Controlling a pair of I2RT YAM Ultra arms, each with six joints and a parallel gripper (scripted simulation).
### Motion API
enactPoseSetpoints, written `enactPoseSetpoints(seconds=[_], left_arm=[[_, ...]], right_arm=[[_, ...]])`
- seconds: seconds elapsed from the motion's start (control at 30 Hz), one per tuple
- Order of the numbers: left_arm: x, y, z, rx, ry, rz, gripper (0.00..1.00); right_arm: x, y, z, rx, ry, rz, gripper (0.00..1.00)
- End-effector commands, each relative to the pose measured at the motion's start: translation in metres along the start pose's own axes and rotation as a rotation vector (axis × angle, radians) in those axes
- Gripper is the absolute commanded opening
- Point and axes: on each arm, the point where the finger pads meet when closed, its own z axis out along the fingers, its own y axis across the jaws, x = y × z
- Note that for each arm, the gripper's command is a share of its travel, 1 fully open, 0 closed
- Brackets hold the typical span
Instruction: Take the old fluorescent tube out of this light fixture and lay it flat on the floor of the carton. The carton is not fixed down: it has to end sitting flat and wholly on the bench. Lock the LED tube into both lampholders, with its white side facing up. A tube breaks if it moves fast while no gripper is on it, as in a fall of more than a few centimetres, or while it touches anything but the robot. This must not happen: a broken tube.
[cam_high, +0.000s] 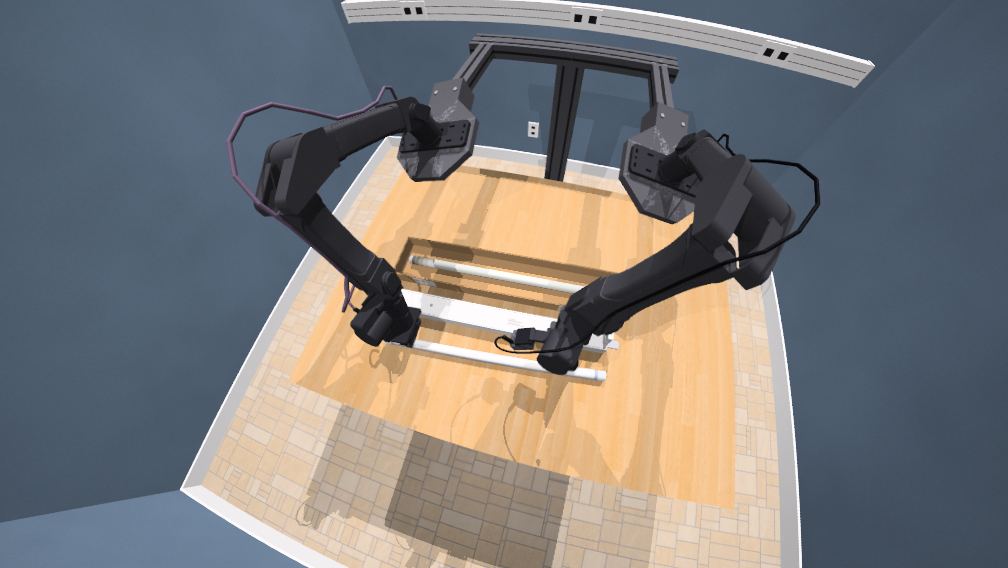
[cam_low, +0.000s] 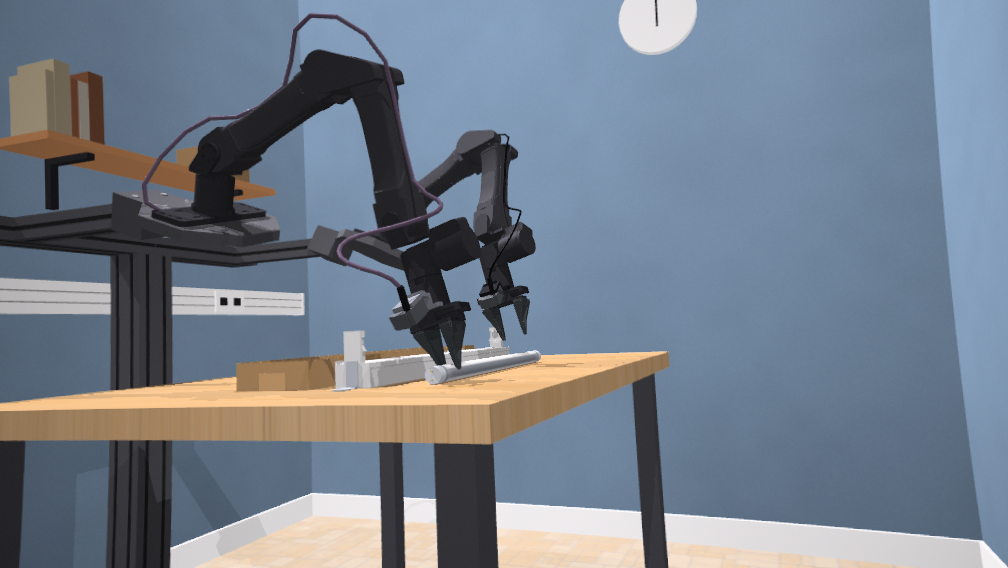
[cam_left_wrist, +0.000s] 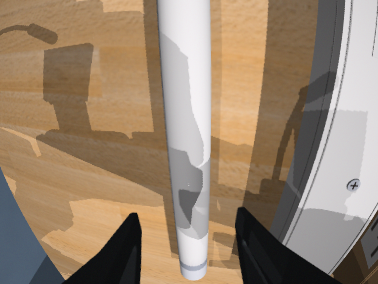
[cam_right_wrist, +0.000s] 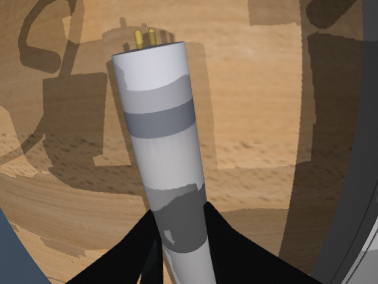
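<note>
The LED tube (cam_high: 486, 354) (cam_low: 493, 364) (cam_left_wrist: 185, 50) (cam_right_wrist: 167, 165) lies along the front of the fixture (cam_high: 479, 313) (cam_low: 398, 372) (cam_left_wrist: 345, 150), low at the bench top, white on top. My right gripper (cam_right_wrist: 180, 215) (cam_low: 450, 365) is shut on it close to its pinned end. My left gripper (cam_left_wrist: 187, 219) (cam_low: 514, 335) is open above the other end, a finger on each side, not touching it. The old tube (cam_high: 493, 274) lies in the carton (cam_high: 493, 259) (cam_low: 264, 376). The near lampholder (cam_low: 354, 345) and far lampholder (cam_low: 495, 336) stand empty, as far as I can see.
The carton is behind the fixture, on the arm stand's side. The bench (cam_high: 677, 437) (cam_low: 592, 391) extends in front of the LED tube. The arm stand (cam_high: 564, 127) is at the back. My left forearm covers the fixture's right part in the top view.
</note>
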Motion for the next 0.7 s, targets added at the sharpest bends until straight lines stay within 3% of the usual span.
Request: enactPoseSetpoints(seconds=[0.0, 0.07, 0.1, 0.17, 0.4, 0.47, 0.5, 0.67], left_arm=[[-0.019, -0.013, -0.001, 0.122, -0.010, 0.015, 0.49], [-0.025, -0.016, -0.002, 0.189, -0.001, 0.017, 0.49], [-0.011, -0.021, 0.004, 0.179, 0.021, 0.021, 0.49], [-0.027, -0.004, 0.001, 0.128, -0.011, 0.011, 0.49], [-0.037, -0.015, -0.004, 0.272, 0.012, 0.023, 0.49], [-0.019, -0.020, 0.006, 0.299, 0.044, 0.012, 0.49], [-0.043, -0.005, 0.000, 0.232, 0.000, 0.019, 0.49], [-0.043, -0.019, -0.004, 0.344, 0.031, 0.025, 0.49]], right_arm=[[-0.003, 0.032, -0.013, -0.063, -0.011, -0.004, 0.11], [-0.003, 0.032, -0.013, -0.063, -0.011, -0.004, 0.11], [-0.003, 0.032, -0.013, -0.063, -0.011, -0.004, 0.11], [-0.003, 0.032, -0.013, -0.063, -0.011, -0.004, 0.11], [-0.003, 0.032, -0.013, -0.063, -0.011, -0.004, 0.11], [-0.003, 0.032, -0.013, -0.063, -0.011, -0.004, 0.11], [-0.003, 0.032, -0.013, -0.063, -0.011, -0.004, 0.11], [-0.003, 0.032, -0.013, -0.063, -0.011, -0.004, 0.11]])
